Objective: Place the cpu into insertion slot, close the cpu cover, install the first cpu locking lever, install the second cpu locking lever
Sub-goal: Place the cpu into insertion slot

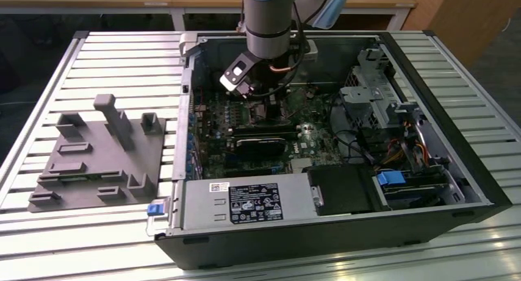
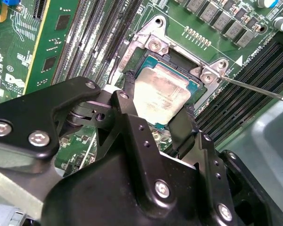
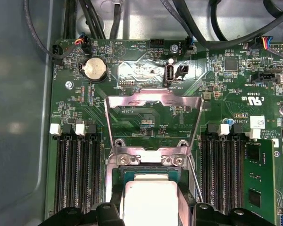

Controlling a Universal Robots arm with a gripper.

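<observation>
a desktop computer case (image 1: 480, 189) lies open on its side on the slatted table (image 1: 97, 61), so the motherboard (image 3: 254, 113) faces up and the arm can reach it from above. the gripper (image 2: 156, 107) is down over the socket. its black fingers (image 2: 127, 117) are clenched on two opposite edges of the cpu (image 2: 162, 92), which keeps the chip level over the contacts.

the cpu cover (image 3: 153, 100) is swung up and back on its hinge. its window frames bare board, which leaves the socket open for the chip. a thin wire locking lever (image 2: 254, 88) juts out beside the socket, unlatched and away from the cover.

the cpu lies flat in or just on the socket, silvery top up. it is square, with no long axis to speak of, and its edges run parallel to the socket frame and the memory slots (image 3: 78, 174) on either side.
</observation>
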